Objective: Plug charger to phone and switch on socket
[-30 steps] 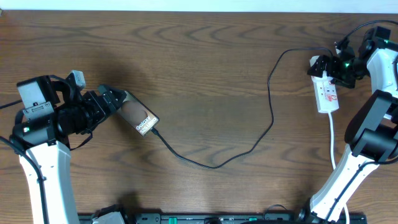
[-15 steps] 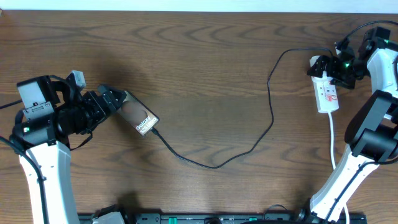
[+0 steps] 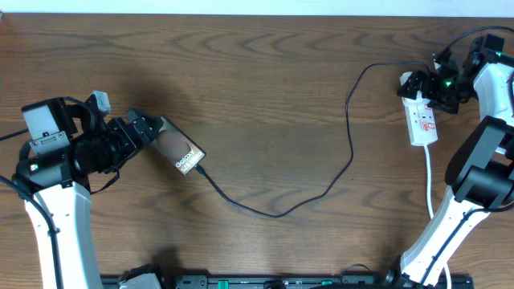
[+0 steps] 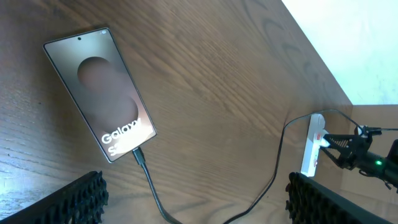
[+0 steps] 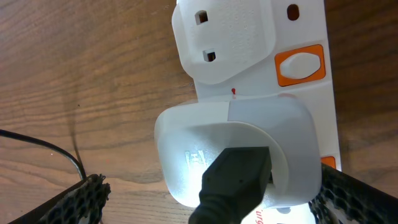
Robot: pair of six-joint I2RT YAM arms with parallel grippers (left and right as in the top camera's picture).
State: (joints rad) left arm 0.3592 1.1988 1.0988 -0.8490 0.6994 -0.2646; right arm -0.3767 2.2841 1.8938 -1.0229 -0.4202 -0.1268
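The phone (image 3: 180, 150) lies flat at the left of the table, its lettering legible on the screen (image 4: 99, 87). The charger (image 3: 277, 214), a thin black cable, has its tip (image 4: 138, 155) seated in the phone's lower edge and loops right to the socket (image 3: 422, 119). My left gripper (image 3: 143, 127) stands open high above the table, to the left of the phone's top end, and its fingers (image 4: 74, 199) hold nothing. My right gripper (image 3: 426, 90) is open over the socket's far end, its fingers (image 5: 357, 199) either side of the white adapter (image 5: 236, 134) with the black plug (image 5: 236, 174). An orange switch (image 5: 300, 65) shows beside it.
The socket's white cord (image 3: 430, 181) runs from the strip toward the table's front edge beside the right arm. A pale wall strip (image 3: 241, 6) marks the table's back edge. In the left wrist view the socket (image 4: 313, 146) shows far off.
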